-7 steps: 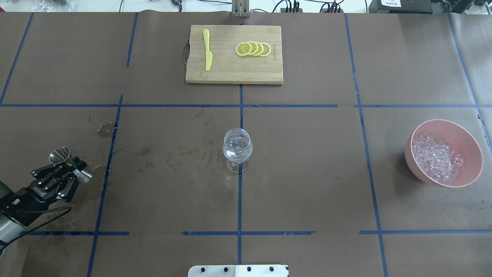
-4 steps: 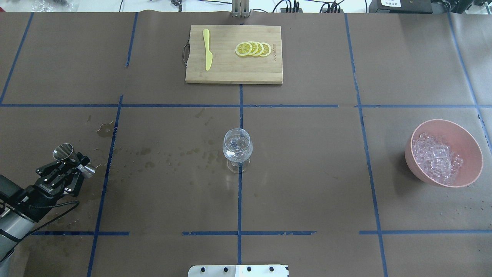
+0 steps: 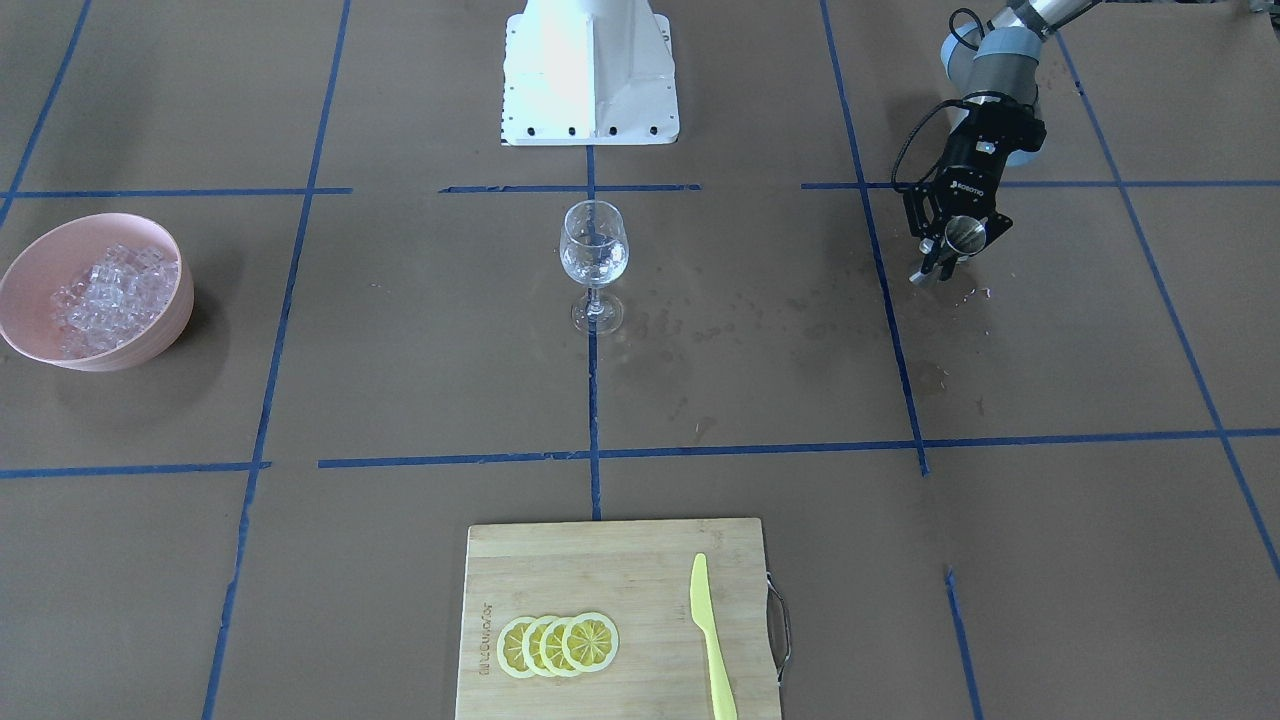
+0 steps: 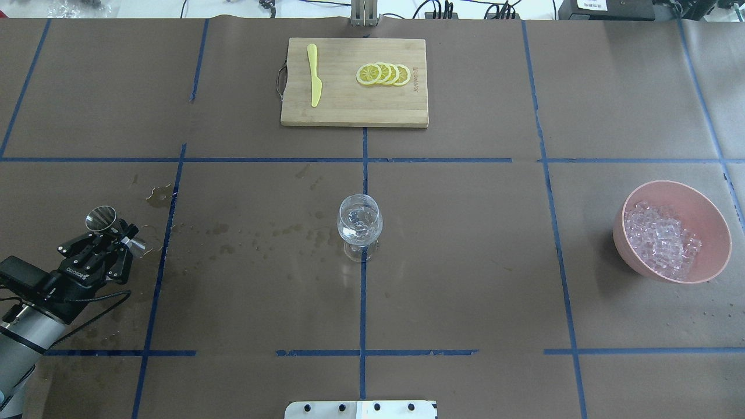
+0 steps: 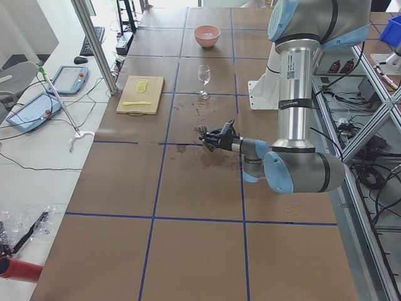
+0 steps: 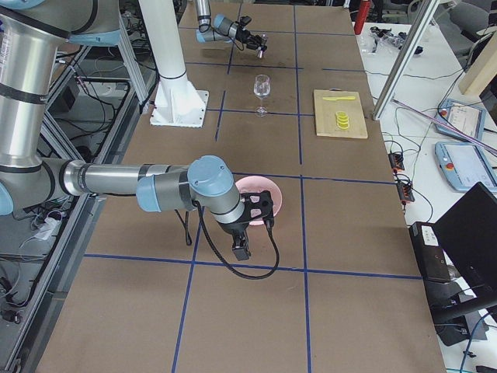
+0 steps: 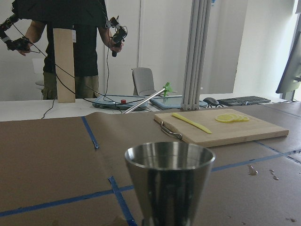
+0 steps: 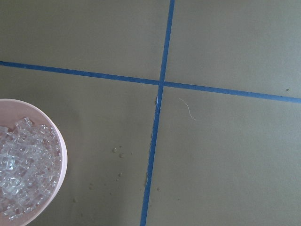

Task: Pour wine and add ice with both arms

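My left gripper point(image 4: 119, 237) is shut on a steel jigger point(image 4: 102, 221), far left of the wine glass point(image 4: 360, 224). It shows on the right of the front-facing view point(image 3: 955, 245) with the jigger point(image 3: 966, 234). The jigger stands at the bottom middle of the left wrist view point(image 7: 169, 183), mouth up. The glass point(image 3: 594, 250) stands mid-table with something clear in its bowl. The ice point(image 4: 660, 238) is heaped in a pink bowl point(image 4: 713, 224) at the right. The right wrist view shows the ice point(image 8: 23, 162) and no fingers. My right gripper point(image 6: 262, 206) hangs by the bowl point(image 6: 250, 185); it is open.
A wooden cutting board point(image 4: 349, 110) at the far side holds lemon slices point(image 4: 383, 74) and a yellow knife point(image 4: 314, 75). Wet spots point(image 4: 256, 238) lie between the jigger and the glass. The white robot base point(image 3: 590, 70) is at the near edge.
My left gripper has moved a little forward and to the right with the jigger in it, and the wrist has turned. The glass and the bowl have not moved.
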Controlling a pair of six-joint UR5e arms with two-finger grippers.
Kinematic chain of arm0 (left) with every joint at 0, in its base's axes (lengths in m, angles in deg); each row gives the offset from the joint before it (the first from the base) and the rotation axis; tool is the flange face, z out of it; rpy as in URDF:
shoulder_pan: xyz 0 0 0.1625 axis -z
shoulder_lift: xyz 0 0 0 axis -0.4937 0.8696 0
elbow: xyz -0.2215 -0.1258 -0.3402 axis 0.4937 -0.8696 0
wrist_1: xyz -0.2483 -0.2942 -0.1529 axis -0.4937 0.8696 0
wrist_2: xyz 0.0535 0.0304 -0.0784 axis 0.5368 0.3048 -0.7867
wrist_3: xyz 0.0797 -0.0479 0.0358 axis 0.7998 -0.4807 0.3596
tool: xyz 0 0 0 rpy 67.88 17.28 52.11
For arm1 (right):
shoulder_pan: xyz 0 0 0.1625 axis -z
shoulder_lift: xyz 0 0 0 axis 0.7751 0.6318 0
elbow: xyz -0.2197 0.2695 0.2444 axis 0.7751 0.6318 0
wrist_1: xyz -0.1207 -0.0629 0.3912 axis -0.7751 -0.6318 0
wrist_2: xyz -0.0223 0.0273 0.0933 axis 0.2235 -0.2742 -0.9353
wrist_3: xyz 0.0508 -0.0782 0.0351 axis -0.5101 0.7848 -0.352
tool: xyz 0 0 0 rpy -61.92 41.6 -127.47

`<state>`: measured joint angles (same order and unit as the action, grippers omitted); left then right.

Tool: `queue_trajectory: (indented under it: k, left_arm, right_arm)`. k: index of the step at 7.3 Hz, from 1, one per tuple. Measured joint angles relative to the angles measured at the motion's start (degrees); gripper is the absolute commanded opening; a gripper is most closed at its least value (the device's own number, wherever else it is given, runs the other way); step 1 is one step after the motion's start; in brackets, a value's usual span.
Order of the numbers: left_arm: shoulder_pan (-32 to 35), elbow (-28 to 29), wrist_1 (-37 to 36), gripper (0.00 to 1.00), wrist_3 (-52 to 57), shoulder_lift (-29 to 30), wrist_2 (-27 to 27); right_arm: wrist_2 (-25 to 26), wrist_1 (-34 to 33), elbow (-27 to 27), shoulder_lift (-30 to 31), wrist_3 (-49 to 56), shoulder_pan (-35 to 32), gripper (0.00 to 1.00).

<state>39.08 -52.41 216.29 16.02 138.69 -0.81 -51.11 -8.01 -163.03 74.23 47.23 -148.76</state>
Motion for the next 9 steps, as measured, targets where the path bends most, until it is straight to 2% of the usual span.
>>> queue_trajectory:
  k: [6, 9]
  left_arm:
    - [1.08, 2.42, -4.62, 0.0, -0.68, 3.06, -0.33]
    - [1.21, 3.01, -5.22, 0.08, -0.69, 3.22, -0.56]
  right_arm:
    - [0.0, 0.0, 0.0, -0.08, 0.0, -0.09, 1.0]
    - [0.0, 0.0, 0.0, -0.09, 0.0, -0.17, 1.0]
